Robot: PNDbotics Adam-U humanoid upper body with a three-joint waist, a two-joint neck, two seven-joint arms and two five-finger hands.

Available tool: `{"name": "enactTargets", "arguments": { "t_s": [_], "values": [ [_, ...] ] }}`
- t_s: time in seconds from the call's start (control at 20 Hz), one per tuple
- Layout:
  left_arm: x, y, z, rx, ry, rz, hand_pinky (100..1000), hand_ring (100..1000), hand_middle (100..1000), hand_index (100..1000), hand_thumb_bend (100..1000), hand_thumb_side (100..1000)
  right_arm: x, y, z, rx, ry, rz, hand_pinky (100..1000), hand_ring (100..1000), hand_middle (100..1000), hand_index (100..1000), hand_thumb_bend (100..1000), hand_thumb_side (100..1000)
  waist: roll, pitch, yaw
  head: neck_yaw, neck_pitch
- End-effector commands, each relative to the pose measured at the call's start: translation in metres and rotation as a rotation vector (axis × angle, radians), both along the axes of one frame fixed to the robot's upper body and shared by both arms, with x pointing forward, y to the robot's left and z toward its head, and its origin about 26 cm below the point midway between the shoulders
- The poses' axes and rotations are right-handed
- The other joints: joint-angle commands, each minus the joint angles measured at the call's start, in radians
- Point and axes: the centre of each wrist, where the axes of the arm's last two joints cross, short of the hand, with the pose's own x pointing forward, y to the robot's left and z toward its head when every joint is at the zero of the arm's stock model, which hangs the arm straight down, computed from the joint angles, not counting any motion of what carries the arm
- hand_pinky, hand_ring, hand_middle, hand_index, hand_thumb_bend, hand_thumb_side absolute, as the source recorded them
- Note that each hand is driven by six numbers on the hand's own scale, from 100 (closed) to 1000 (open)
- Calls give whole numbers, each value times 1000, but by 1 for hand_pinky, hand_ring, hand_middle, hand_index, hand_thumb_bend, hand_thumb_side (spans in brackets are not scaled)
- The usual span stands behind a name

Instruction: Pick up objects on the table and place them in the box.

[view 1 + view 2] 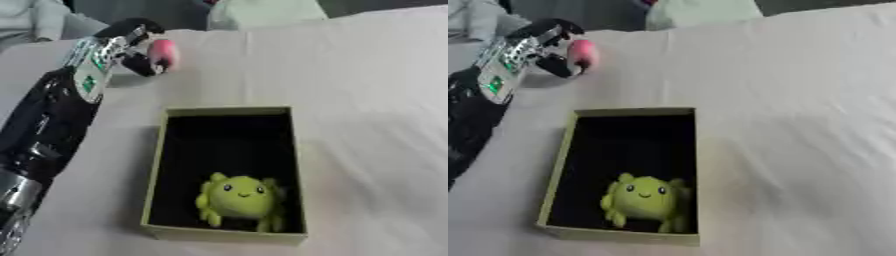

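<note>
One hand is in view, the left hand (131, 47), reaching from the left side to the far part of the tabletop (367, 100), which has a white cloth on it. Its fingers (140, 64) are open around a pink object (164, 54), small and rounded, and the object shows at the right side of the hand. I cannot tell if the object is touching the cloth or is lifted. Nearer to the camera stands an open box (156, 165) with olive-green walls and a dark inside. A yellow-green plush toy (238, 199) with a small smiling face lies inside the box, at its near end.
</note>
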Motion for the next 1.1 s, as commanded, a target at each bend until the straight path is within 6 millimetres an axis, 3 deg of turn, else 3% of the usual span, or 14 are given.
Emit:
{"name": "enactTargets", "arguments": {
  "t_s": [0.05,0.2,0.35,0.7,1.1],
  "values": [
    [-4,6,18,8,-32,6,716,781,739,816,247,100,-5,-1,11,-30,-30,-2,785,722,661,784,289,1000,-5,-18,0,2,-13],
    [-5,4,18,-1,-31,-25,619,669,630,704,228,100,-5,-1,10,-27,-28,-4,786,723,661,784,289,1000,-5,-19,2,-1,-9],
    [-5,3,18,-12,-40,-44,566,601,581,647,222,100,-5,-1,10,-24,-26,-4,786,723,661,784,286,1000,-6,-22,3,0,-5],
    [-6,3,17,-25,-66,-47,560,584,591,657,225,100,-5,-3,7,-14,-19,-13,786,723,660,783,285,1000,-10,-33,6,-4,3],
    [-14,-7,22,50,-99,-105,575,597,621,700,212,100,-5,-4,4,-3,-6,-16,786,722,661,783,274,1000,-20,-68,29,-33,30]
  ]
}}
